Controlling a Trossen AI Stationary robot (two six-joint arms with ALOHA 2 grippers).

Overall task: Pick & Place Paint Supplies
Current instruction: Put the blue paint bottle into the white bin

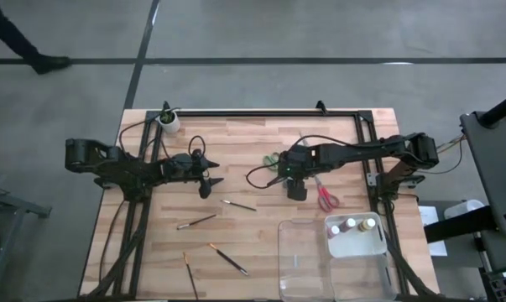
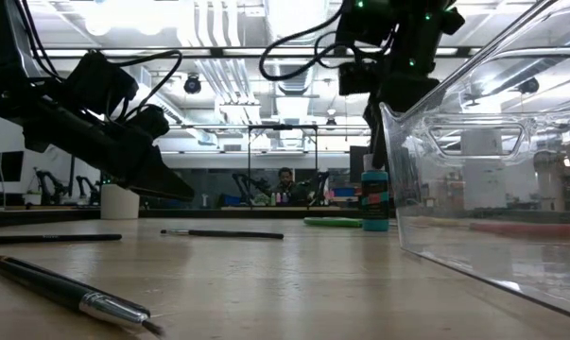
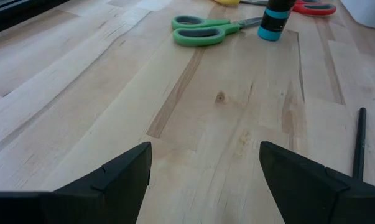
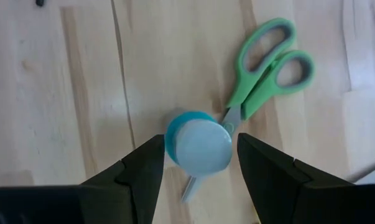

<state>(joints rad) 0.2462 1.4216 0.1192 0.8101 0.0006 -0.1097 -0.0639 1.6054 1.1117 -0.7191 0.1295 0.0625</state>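
Paint supplies are spread over the tabletop point(image 1: 253, 138): to the left the left gripper point(image 1: 209, 181) is held wide and empty near loose brushes point(image 1: 238, 205). Further right, the teal bottle point(image 4: 198, 142) stands upright just beside the green scissors point(image 4: 265, 68), framed by the parted fingers of the right gripper point(image 4: 198, 163). Those fingers should be kept centred on the cap and lowered straight, so the scissors are not nudged, before being closed.

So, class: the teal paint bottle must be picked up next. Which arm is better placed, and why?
The right. Its tool hangs directly over the teal paint bottle, open fingers flanking the cap. The left tool is open over bare wood, with the bottle farther off beside the green scissors.
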